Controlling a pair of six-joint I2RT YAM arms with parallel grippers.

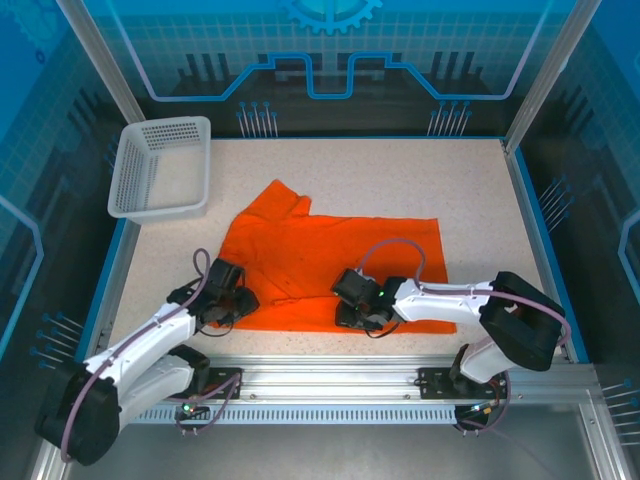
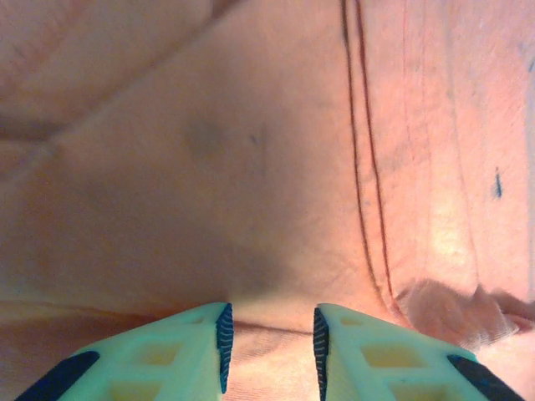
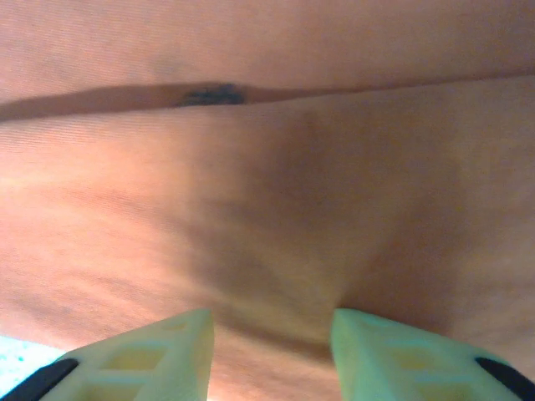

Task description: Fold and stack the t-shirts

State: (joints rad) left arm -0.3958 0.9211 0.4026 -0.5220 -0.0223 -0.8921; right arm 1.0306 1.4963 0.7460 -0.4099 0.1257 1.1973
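One bright orange t-shirt (image 1: 330, 265) lies spread and partly folded on the speckled table, one sleeve pointing toward the basket. My left gripper (image 1: 232, 305) sits low over the shirt's near left corner. In the left wrist view its jaws (image 2: 269, 338) stand apart, with a fold of orange fabric (image 2: 209, 167) lying loose between them and a stitched seam running off to the right. My right gripper (image 1: 352, 305) rests on the shirt's near edge toward the middle. The right wrist view has its jaws (image 3: 272, 342) wide apart over smooth orange cloth (image 3: 292, 192), gripping nothing.
A white perforated basket (image 1: 160, 165) stands at the far left corner of the table (image 1: 400, 175). Blue-edged walls ring the table. A metal rail (image 1: 330, 385) runs along the near edge by the arm bases. Bare tabletop (image 3: 17, 351) peeks in beside the right fingers.
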